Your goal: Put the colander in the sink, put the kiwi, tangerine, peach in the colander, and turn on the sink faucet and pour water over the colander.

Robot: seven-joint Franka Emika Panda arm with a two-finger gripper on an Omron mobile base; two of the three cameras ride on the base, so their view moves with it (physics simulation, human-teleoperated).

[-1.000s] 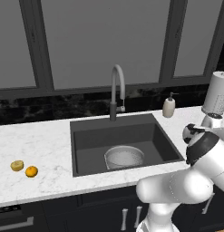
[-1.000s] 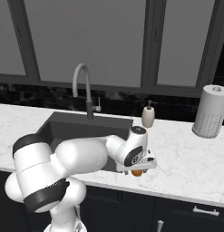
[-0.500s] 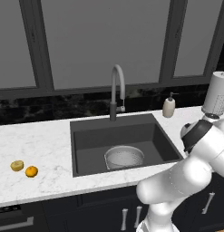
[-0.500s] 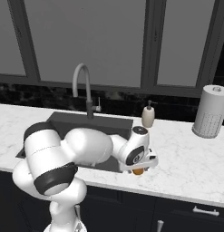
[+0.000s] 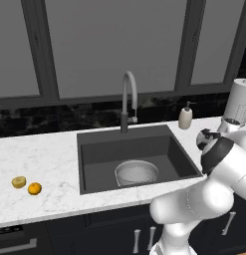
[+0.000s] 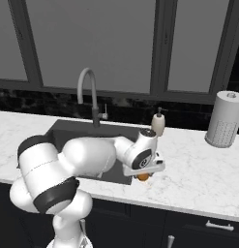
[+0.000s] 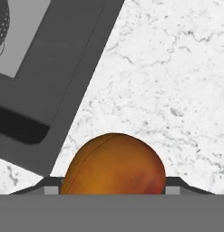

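Observation:
The peach [image 7: 113, 165] is held a little above the white counter just right of the sink [image 5: 94, 144], orange-brown and round. My gripper [image 6: 144, 175] stands straight down over it, and in the hand view the gripper [image 7: 112, 183] has its two tips pressed against the fruit's sides. The pale perforated colander [image 5: 137, 174] sits on the sink floor. Far left on the counter rest the dull yellow-brown kiwi [image 5: 18, 182] and the bright orange tangerine [image 5: 34, 189]. Behind the basin rises the grey gooseneck sink faucet [image 5: 128, 99]; no water runs from it.
A beige soap dispenser [image 5: 185, 117] stands at the back right of the sink. A tall white perforated cylinder [image 6: 224, 118] stands farther right on the counter. The sink's right rim [image 7: 54, 68] runs close beside the peach.
The jaws have drawn in from wide open until they meet the peach. The arm's elbow has swung over a little; the hand stays above the fruit.

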